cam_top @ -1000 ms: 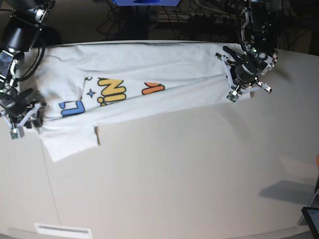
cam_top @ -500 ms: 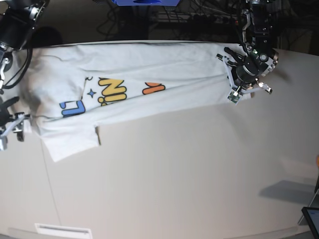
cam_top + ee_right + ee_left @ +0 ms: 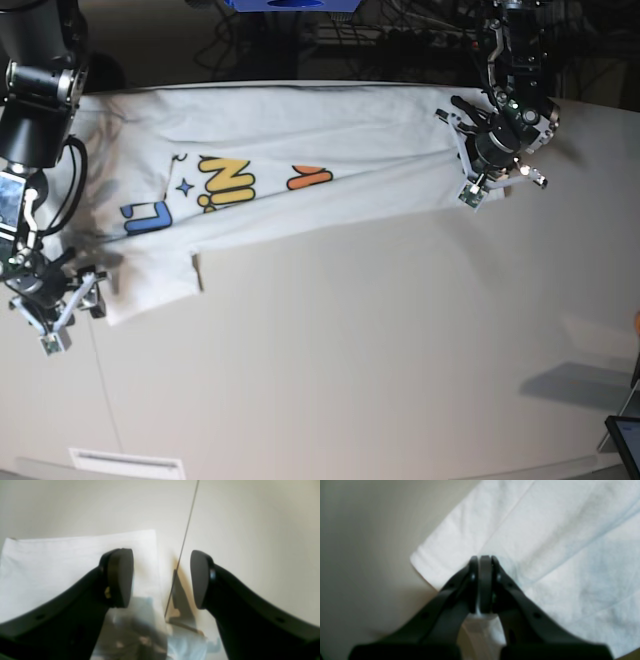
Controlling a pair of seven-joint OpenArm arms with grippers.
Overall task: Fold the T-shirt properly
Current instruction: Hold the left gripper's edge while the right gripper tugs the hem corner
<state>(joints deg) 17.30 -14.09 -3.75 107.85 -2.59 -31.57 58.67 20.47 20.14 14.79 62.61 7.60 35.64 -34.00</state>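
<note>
pinching t-shirt point(image 3: 300, 140) hem with left gripper point(image 3: 482, 562), right gripper point(image 3: 161, 577) spread

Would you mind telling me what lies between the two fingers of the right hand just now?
Nothing is held: between the right hand's open fingers, the right wrist view shows the T-shirt's white edge, bare table and a thin seam line.

- The T-shirt point(image 3: 300, 170) lies stretched across the far side of my bench point(image 3: 380, 350), its blue, yellow and orange print facing up.
- My left claw point(image 3: 497, 170) sits at the shirt's right end.
- My right claw point(image 3: 60, 310) hovers at the shirt's near left corner.
</note>
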